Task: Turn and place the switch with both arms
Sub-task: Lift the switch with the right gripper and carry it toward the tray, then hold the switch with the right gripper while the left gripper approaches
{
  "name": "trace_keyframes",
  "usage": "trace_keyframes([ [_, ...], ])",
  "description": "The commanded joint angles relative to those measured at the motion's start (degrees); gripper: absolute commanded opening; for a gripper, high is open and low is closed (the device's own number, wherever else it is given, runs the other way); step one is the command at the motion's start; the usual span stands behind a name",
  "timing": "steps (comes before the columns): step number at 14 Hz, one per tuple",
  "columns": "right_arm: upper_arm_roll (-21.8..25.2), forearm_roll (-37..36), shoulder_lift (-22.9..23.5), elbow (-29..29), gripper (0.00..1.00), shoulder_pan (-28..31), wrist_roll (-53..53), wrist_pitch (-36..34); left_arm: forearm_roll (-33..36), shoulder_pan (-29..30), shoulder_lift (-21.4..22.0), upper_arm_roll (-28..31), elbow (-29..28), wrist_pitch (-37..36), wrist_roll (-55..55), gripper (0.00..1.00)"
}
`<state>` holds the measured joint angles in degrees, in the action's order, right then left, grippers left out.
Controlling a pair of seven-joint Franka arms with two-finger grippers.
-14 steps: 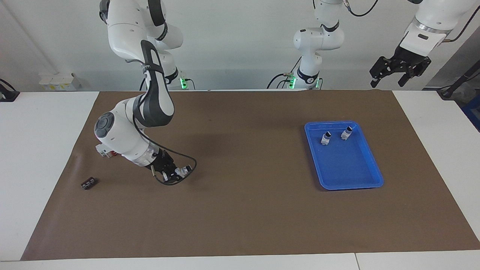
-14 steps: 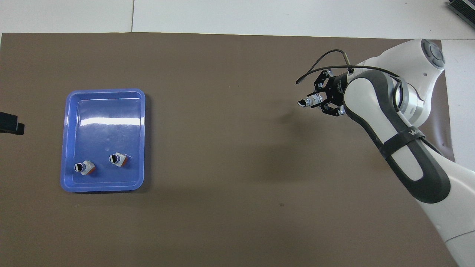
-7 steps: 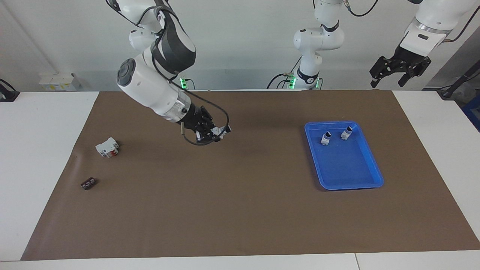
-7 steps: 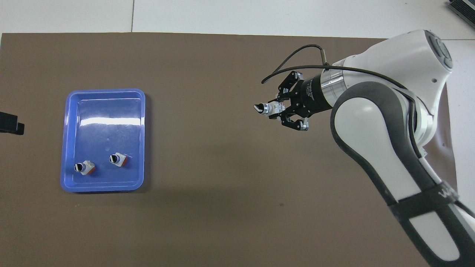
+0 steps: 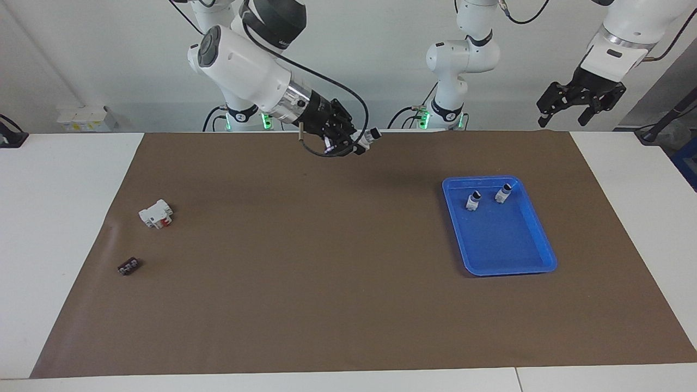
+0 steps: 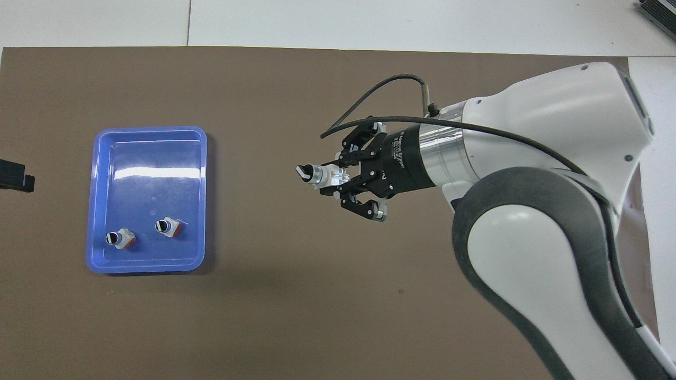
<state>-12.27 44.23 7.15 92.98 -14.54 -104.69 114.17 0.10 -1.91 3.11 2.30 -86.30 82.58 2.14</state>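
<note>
The right claw (image 5: 356,142) is rising and swinging inward: a second ago it was low over the brown mat near the right arm's end of the desk (image 5: 65,179), by the white block with red parts (image 5: 156,213), and now it is riding high over the middle of the mat, carrying the switch (image 5: 370,136) toward the left arm's end. That suggests the pickup is done and the carry toward a handover or a turn is under way, with the placing yet to come. The right claw is clamping the switch by its white body, its fingers drawn in on it, the black tip sticking out ahead toward the blue tray (image 5: 536,253); in the overhead view the switch (image 6: 317,175) is showing white and grey with no orange visible. The tray is already holding two similar pieces (image 6: 143,232), standing near its edge closest to the robots. The left claw (image 5: 578,100) is hanging high off the mat's corner at the left arm's end, fingers spread apart, holding nothing and waiting. A small dark part (image 5: 129,266) is lying untouched on the mat.
</note>
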Motion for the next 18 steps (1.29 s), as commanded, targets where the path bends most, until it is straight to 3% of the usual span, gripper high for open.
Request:
trace_keyframes([
  [1,-0.7,0.7,-0.9,1.5,0.0,-4.7,4.0,5.0,1.1,-0.1,1.5,-0.2,-1.5,0.2,-0.2,1.0],
  [3,-0.7,0.6,-1.4,1.9,0.0,-6.2,5.3,5.3,0.9,-0.6,1.5,-0.8,-0.6,-0.7,-0.3,1.0],
  [6,-0.7,0.4,-1.6,1.9,0.0,-7.6,5.2,5.5,-10.7,-0.6,0.8,-0.8,1.2,-5.0,-3.9,1.0],
  [12,-0.8,-0.6,-2.2,2.7,0.0,-9.2,4.8,5.4,-28.7,-1.2,2.2,-2.6,-0.7,-5.0,-33.3,0.99],
  [15,-0.8,-0.6,-2.2,2.8,0.0,-9.2,5.0,5.4,-31.5,-2.0,4.8,-4.6,-6.0,-4.5,-42.1,0.77],
  [18,-0.7,-1.2,-2.2,2.8,0.0,-9.2,5.0,5.4,-35.2,-2.1,7.9,-4.8,-11.3,-3.1,-48.6,0.75],
])
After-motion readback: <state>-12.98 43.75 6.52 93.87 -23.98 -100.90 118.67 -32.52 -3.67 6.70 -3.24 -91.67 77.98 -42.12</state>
